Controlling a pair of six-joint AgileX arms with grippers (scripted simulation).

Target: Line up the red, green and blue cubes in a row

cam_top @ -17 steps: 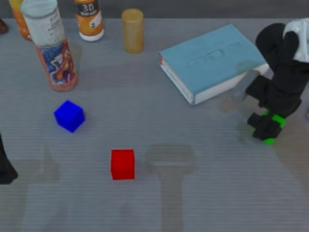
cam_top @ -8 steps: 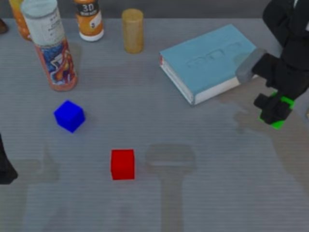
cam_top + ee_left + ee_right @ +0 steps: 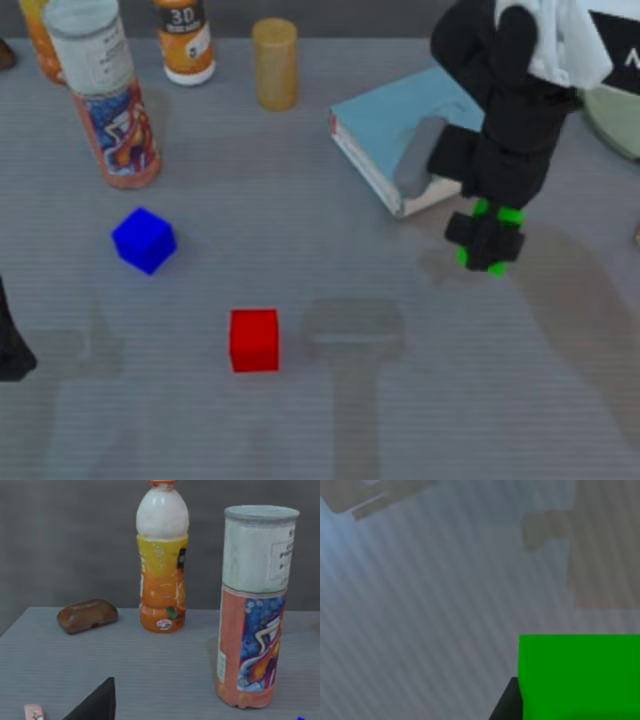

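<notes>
The red cube (image 3: 254, 340) is seen nearest the table's (image 3: 300, 200) front edge, left of centre. The blue cube (image 3: 144, 239) lies farther back and to its left, well apart from it. The left arm is parked at the left edge. Farther right, the green cube (image 3: 489, 238) is held off the table, clamped in the right gripper (image 3: 487, 240) (just in front of the book (image 3: 400, 125)). Bottles and cans (image 3: 103, 95) are ranged along the back.

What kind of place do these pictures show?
Probably a rendered tabletop test scene, not a real room: a plain grey table before a bare wall, with loose items such as a snack can, a juice bottle and a light-blue book, and coloured cubes for sorting.
</notes>
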